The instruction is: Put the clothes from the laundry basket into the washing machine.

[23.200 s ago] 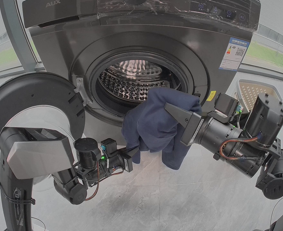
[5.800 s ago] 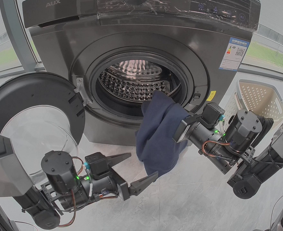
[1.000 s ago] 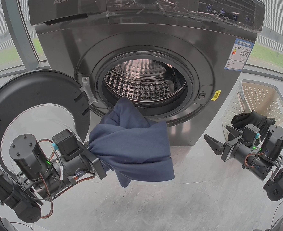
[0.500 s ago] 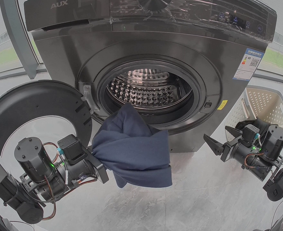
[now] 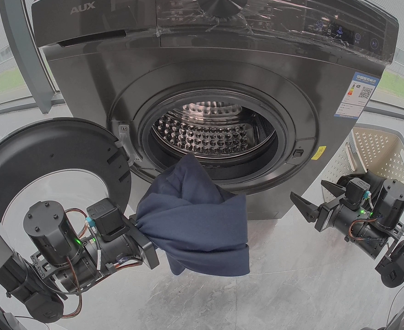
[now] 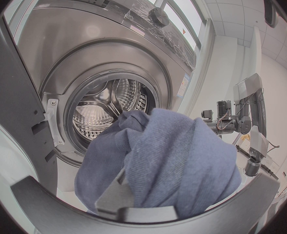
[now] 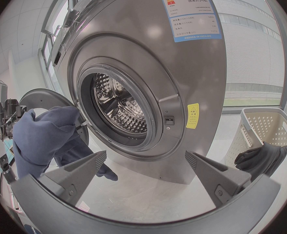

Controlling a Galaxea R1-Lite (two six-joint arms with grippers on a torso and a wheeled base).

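Observation:
A dark blue garment (image 5: pixel 195 218) hangs bunched in front of the washing machine's open drum (image 5: pixel 211 134), its top edge just at the lower door rim. My left gripper (image 5: pixel 140 228) is shut on the blue garment (image 6: pixel 169 160), its fingers buried in the cloth. My right gripper (image 5: pixel 309 198) stands open and holds nothing, low at the right beside the machine; its fingers (image 7: pixel 85 169) frame bare floor. A cream laundry basket (image 5: pixel 396 154) stands at the right with a black garment (image 7: pixel 262 158) draped over its rim.
The machine's round door (image 5: pixel 51 161) stands swung open at the left, close behind my left arm. Grey tiled floor (image 5: pixel 266 294) lies before the machine. The steel drum (image 7: pixel 117 104) looks empty inside.
Over the last second the camera has moved nearer the machine. My left gripper has carried the blue garment slightly right and closer to the drum opening. The right arm has kept still.

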